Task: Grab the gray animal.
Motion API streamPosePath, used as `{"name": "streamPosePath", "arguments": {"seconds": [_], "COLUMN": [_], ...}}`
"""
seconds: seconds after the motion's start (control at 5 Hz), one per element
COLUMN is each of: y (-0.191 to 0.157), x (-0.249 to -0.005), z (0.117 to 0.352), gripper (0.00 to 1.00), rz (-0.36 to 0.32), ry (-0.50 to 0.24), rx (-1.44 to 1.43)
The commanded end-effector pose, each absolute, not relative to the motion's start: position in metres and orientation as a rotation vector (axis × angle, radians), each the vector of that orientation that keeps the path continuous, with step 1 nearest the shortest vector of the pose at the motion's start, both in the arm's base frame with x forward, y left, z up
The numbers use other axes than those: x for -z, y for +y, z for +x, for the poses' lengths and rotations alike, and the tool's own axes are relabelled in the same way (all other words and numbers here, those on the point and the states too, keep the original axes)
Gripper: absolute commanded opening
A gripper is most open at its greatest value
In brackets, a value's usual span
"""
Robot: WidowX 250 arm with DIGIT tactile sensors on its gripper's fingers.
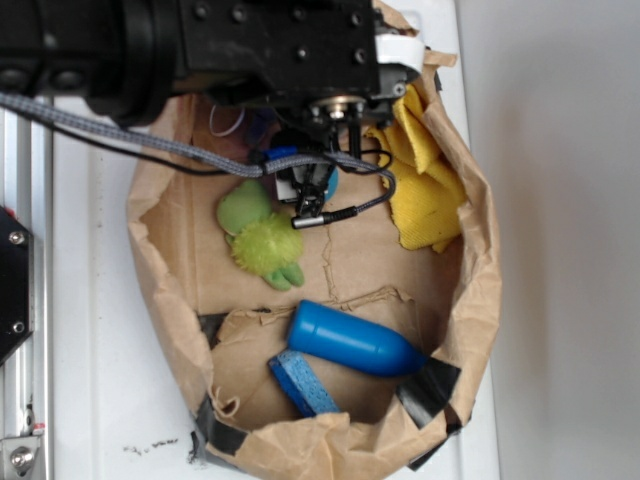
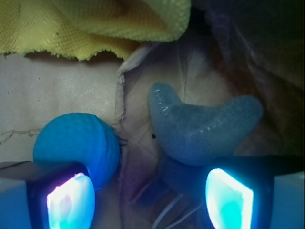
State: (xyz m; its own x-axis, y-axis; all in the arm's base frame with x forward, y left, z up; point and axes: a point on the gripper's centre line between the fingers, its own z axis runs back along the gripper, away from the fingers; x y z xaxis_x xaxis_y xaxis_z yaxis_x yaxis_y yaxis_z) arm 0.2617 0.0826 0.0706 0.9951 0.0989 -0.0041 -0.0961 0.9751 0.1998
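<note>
Between our 2 spread fingers, nearer the right pad (image 2: 228, 198), we see the gray animal (image 2: 202, 131); the teal ball (image 2: 78, 143) lies beyond the left one. We judge approach underway: shift right, descend, then close.

Gray animal (image 2: 202, 133) right of ball (image 2: 78, 143), inside bag (image 1: 170, 330).

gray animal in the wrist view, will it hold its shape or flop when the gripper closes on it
The gray animal looks like soft plush with flat curved flaps, so it will probably squash and droop rather than stay stiff. Its fuzzy surface should resist slipping. It seems light, so a finger could nudge it across the paper bag.
</note>
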Motion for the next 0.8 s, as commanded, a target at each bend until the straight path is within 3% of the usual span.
{"name": "streamPosePath", "arguments": {"seconds": [0.0,0.6], "y": [0.099,0.096], "x": [-0.082,-0.102], "z": [0.267,0.250], "gripper": [1.00,1.00], "rz": [0.229,0.132], "ry": [-0.012,-0.054], "rx": [-0.189,-0.243]}}
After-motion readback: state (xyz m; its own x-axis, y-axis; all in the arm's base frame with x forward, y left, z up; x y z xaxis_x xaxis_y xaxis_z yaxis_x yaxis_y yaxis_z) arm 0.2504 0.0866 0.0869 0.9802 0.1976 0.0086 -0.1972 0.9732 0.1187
